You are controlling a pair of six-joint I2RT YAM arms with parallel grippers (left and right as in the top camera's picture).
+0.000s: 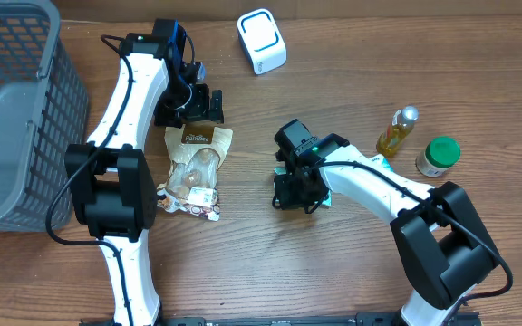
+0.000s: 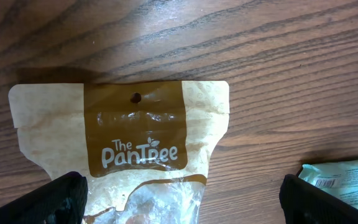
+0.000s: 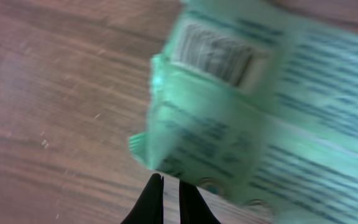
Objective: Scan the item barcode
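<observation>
**Overhead:** scan not done. White scanner [image 1: 262, 41] sits well apart from every item, nothing presented to it. Left gripper [image 1: 188, 104] over top of snack bag [image 1: 195, 167]. Right gripper [image 1: 295, 195] down on green packet [image 1: 381, 161], which lies flat under right arm.

**Left wrist:** left gripper spread wide, holding nothing. Bag reads "The PanTree". Packet corner at frame edge, print too small.

**Right wrist:** fingers [image 3: 151, 205] pressed together at packet edge; pinch on it unclear. Barcode [image 3: 216, 53] faces up, blurred, unreadable. Left to do, likely: lift, carry to scanner.
</observation>
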